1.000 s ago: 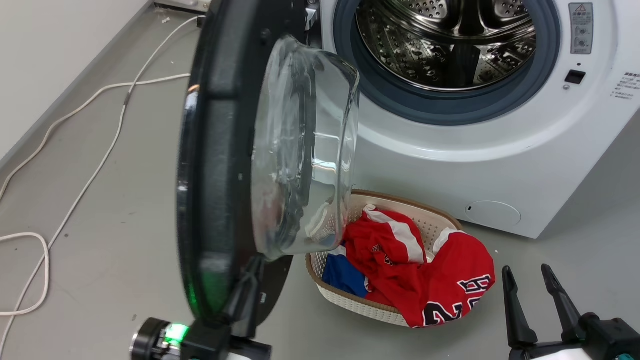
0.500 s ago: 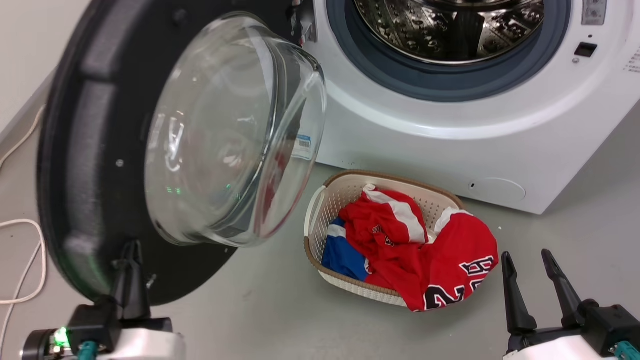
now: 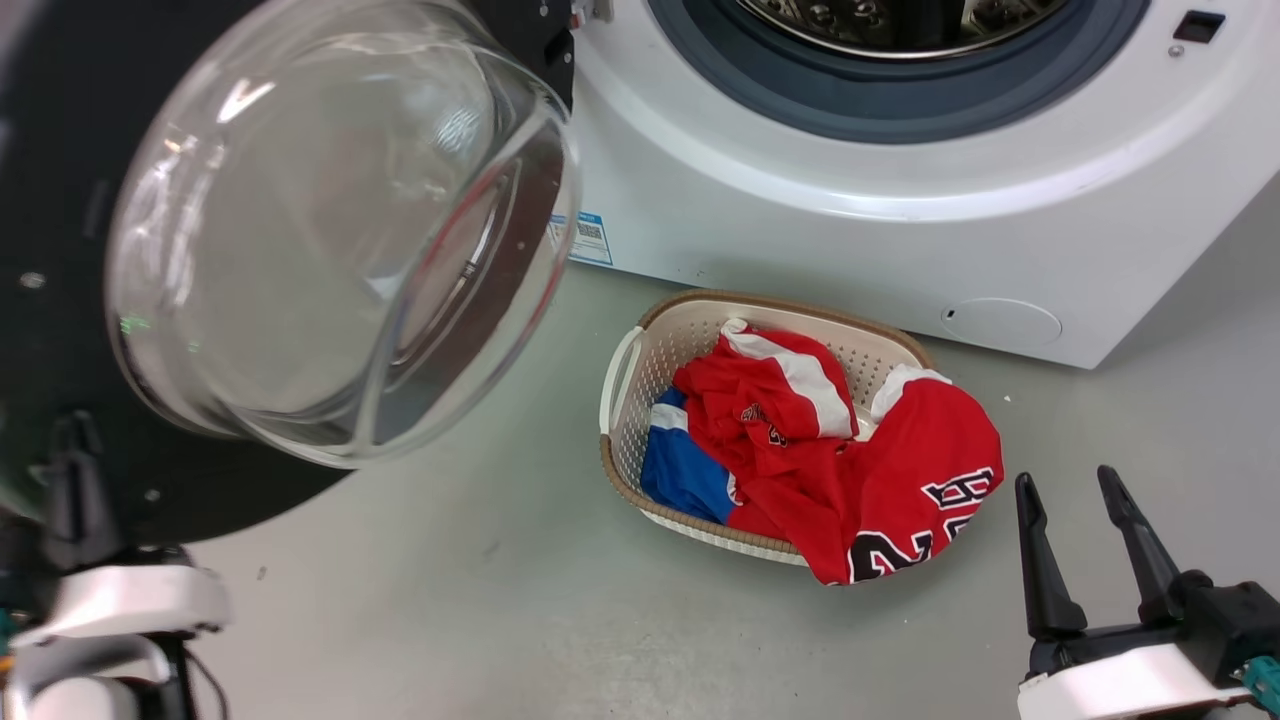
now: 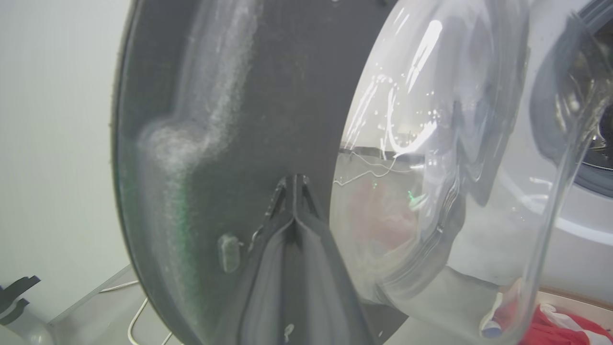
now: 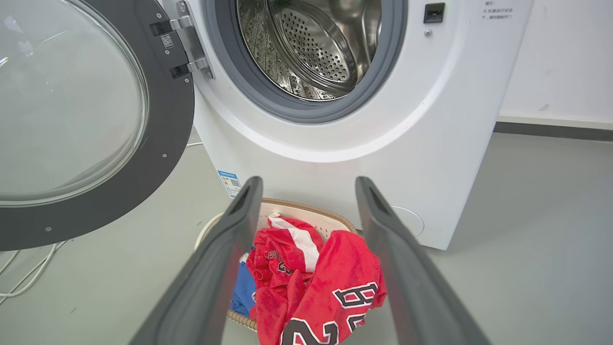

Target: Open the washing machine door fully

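The washing machine door (image 5: 167, 129) has swung much wider than a second ago. It now stands left of the washing machine (image 3: 800, 250), wide open. The left end effector (image 4: 293, 184), fingers together, seems to push on the door's dark inner ring. It should push slow and steady around the hinge (image 5: 190, 44). The right end effector (image 3: 1085, 510) waits, fingers apart, near the laundry basket (image 3: 622, 365).

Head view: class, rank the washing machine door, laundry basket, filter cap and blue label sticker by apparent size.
1. washing machine door, nearest the camera, so exaggerated
2. laundry basket
3. filter cap
4. blue label sticker
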